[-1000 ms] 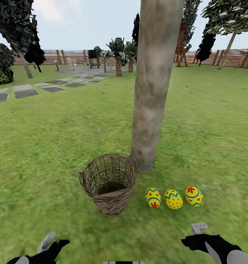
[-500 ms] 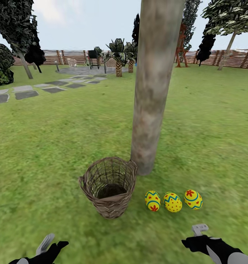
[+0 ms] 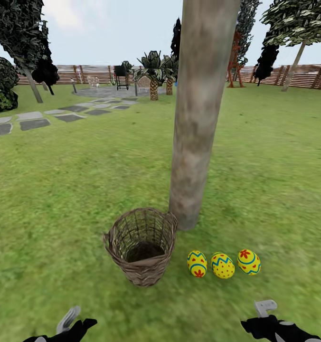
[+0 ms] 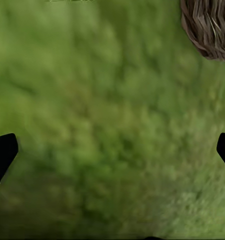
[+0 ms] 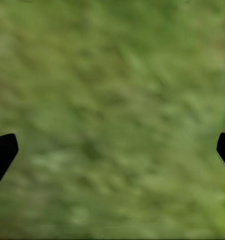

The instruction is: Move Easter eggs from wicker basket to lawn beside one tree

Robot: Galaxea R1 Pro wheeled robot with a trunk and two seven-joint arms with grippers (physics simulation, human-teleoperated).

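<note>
The three eggs [image 3: 223, 264] lie in a row on the lawn [image 3: 70, 180], just beside the foot of the tree [image 3: 198, 123] and out of the basket [image 3: 141, 244]. The left egg, the middle egg and the right egg sit about evenly spaced, with small gaps between them. The basket stands upright on the grass, its rim against the base of the trunk, and what shows of its inside is dark and bare, though the bottom is too shadowed to be sure.

The left jaws [image 3: 70, 320] hang low over the grass, with the basket ahead of them and off toward the right arm's side. In the left wrist view the two fingertips [image 4: 2, 155] stand wide apart with only grass between them, so these jaws are released and hold nothing; a piece of the basket [image 4: 210, 27] shows far ahead of the tips.

The right jaws [image 3: 266, 308] hover over the grass with the eggs ahead of them, well clear. In the right wrist view their fingertips [image 5: 2, 152] are likewise spread wide over bare lawn [image 5: 112, 115], released and holding nothing.

Farther off, grey stepping stones [image 3: 32, 118] and a slatted fence [image 3: 293, 76] show.
</note>
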